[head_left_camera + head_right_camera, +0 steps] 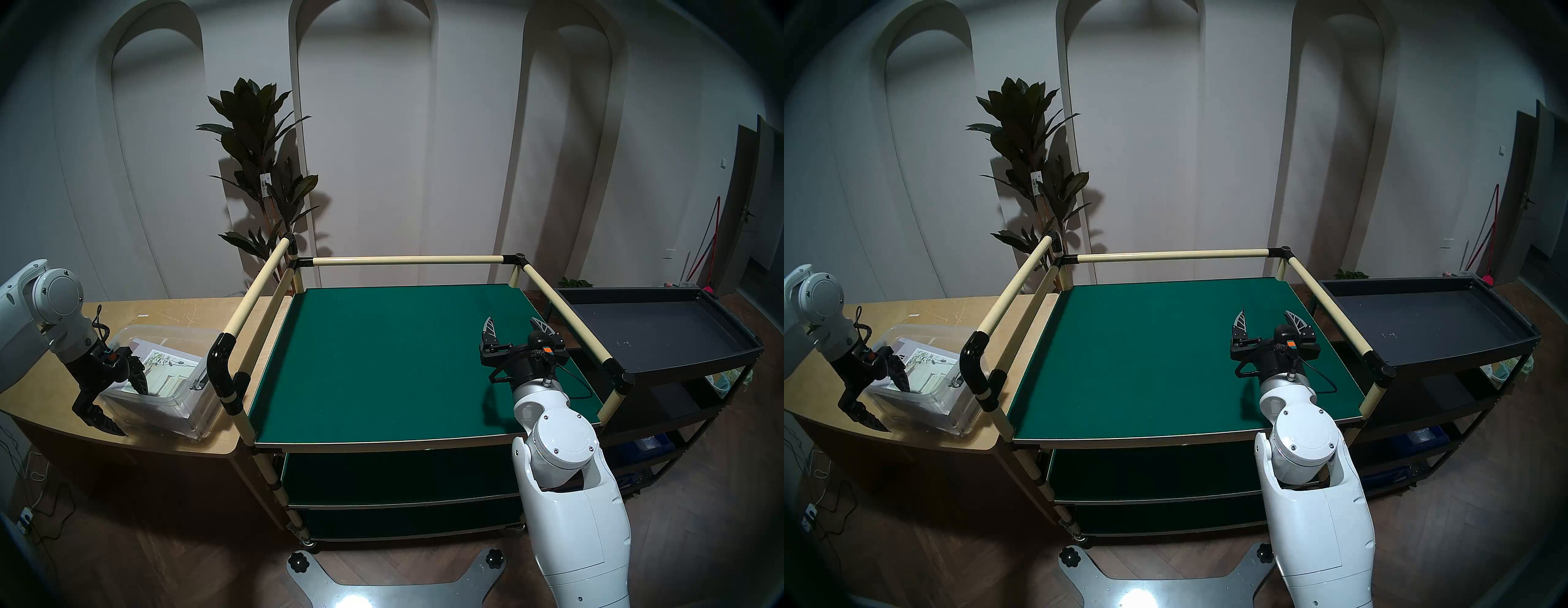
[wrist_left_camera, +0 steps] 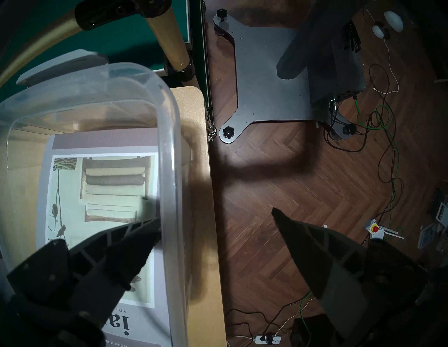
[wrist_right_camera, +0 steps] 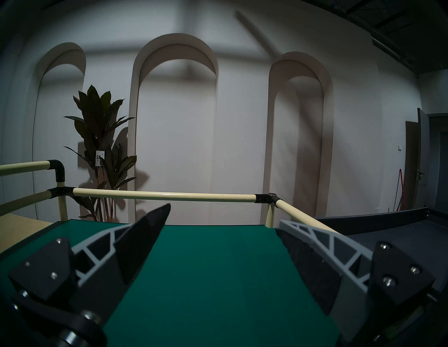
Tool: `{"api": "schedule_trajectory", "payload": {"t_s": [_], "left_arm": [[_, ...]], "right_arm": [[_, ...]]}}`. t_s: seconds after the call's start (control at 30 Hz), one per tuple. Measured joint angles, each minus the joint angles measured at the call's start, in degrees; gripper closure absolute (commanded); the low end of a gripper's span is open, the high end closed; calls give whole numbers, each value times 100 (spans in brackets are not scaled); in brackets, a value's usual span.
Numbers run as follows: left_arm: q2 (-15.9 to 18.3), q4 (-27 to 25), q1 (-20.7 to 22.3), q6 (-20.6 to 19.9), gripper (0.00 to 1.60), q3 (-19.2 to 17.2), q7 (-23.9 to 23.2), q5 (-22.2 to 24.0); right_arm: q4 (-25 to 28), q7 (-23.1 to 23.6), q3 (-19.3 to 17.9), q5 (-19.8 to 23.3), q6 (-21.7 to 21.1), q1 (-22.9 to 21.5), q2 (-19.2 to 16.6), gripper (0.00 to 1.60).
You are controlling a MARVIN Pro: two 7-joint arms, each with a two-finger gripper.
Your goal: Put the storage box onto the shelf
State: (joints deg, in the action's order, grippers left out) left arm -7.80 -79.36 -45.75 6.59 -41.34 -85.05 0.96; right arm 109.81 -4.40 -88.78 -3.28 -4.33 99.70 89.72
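Observation:
The storage box (image 1: 169,414) is a clear bin holding a magazine and stands on the tan wooden counter, against the shelf's left rail. It also shows in the head right view (image 1: 928,407) and the left wrist view (image 2: 167,169). My left gripper (image 1: 133,413) (image 1: 897,409) (image 2: 215,216) is open and straddles the box's near wall, one finger inside and one outside. The shelf (image 1: 373,361) (image 1: 1144,352) (image 3: 206,254) is a three-tier green felt cart with cream rails. My right gripper (image 1: 511,320) (image 1: 1264,311) (image 3: 223,214) is open and empty above the top board's right side.
The tan counter (image 1: 169,314) is left of the shelf. A dark grey metal cart (image 1: 653,327) stands at its right. A cream side rail (image 1: 254,297) rises between the box and the top board. A potted plant (image 1: 259,170) stands behind. My base plate (image 1: 394,581) lies on the floor.

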Motion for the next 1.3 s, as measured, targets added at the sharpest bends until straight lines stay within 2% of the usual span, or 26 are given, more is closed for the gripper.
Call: {"api": "schedule_trajectory", "payload": {"t_s": [0.43,0.67,0.87,1.03,1.3], "left_arm": [[-9,139,121,-42,0,485,3,250],[-351,631,317,95,0,619,-4,107],[-784,1251,536,292,0,685,-5,-137],[-1134,1702,793,494,0,916,-3,-271],[-1318,2068,1142,701,0,1278,-4,-219]], "right_arm": [[14,0,-1,0,0,5,0,0],[21,0,-1,0,-1,8,0,0],[23,0,-1,0,-1,9,0,0],[25,0,-1,0,-1,10,0,0],[33,0,-1,0,-1,13,0,0]]}}
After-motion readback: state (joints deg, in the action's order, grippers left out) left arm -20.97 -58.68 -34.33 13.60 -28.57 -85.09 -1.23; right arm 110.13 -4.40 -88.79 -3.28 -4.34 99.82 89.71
